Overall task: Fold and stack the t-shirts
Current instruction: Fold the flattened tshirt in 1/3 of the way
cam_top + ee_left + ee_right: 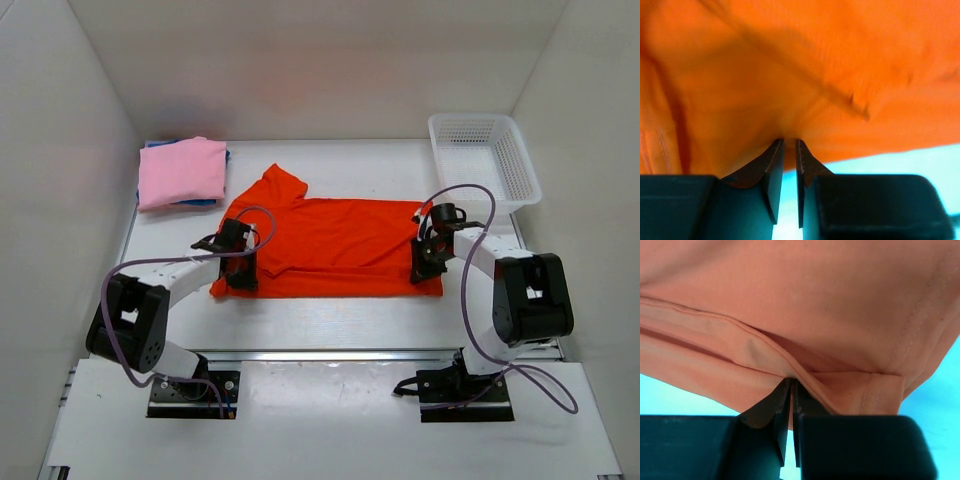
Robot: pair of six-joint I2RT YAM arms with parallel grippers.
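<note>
The orange-red t-shirt (pixel 340 240) lies spread in the middle of the white surface (pixel 330 320). Its long side runs from 9 o'clock to 3 o'clock, and one sleeve points toward 11 o'clock.

The left claw (pixel 241 275) is on the shirt's end at 9 o'clock, near the lower corner. In the left wrist view its fingers (pixel 774 165) are almost together and none of the orange cloth is pinched between the tips.

The right claw (pixel 425 268) is on the opposite end at 3 o'clock. In the right wrist view its fingers (pixel 780 400) are closed tightly on the stitched hem, just beside a corner of the shirt.

At 10 o'clock from the orange shirt the pink t-shirt (pixel 181 172) lies folded on top of the blue t-shirt (pixel 226 155), of which only a thin edge shows. A white mesh basket (pixel 470 118) stands at 2 o'clock, apart from the shirts.
</note>
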